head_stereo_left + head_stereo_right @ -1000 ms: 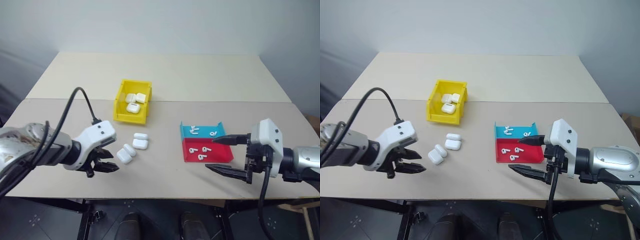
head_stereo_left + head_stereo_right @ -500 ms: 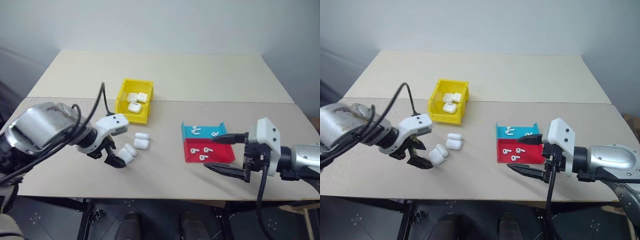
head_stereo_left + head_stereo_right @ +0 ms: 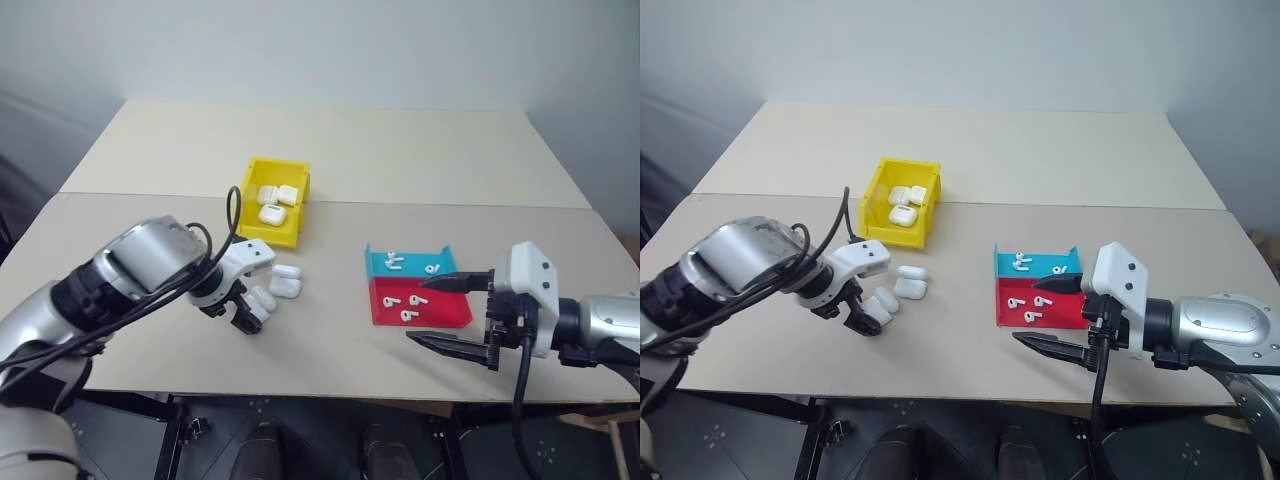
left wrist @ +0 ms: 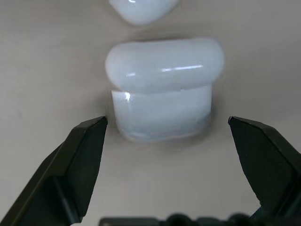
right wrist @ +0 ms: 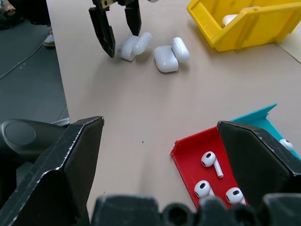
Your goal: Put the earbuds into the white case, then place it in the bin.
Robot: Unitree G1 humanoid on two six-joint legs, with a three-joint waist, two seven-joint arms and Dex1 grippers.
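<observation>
The left claw point(image 4: 167, 129) has dropped astride the white case point(image 4: 163, 89) (long axis crosswise), fingers apart.

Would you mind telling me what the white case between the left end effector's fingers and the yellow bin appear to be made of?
The white case looks like glossy hard plastic: bright highlights run along its rounded lid, and a fine seam shows where the lid meets the body. The bin looks like moulded plastic with a smoother, duller sheen; its walls are an even, opaque yellow.
</observation>
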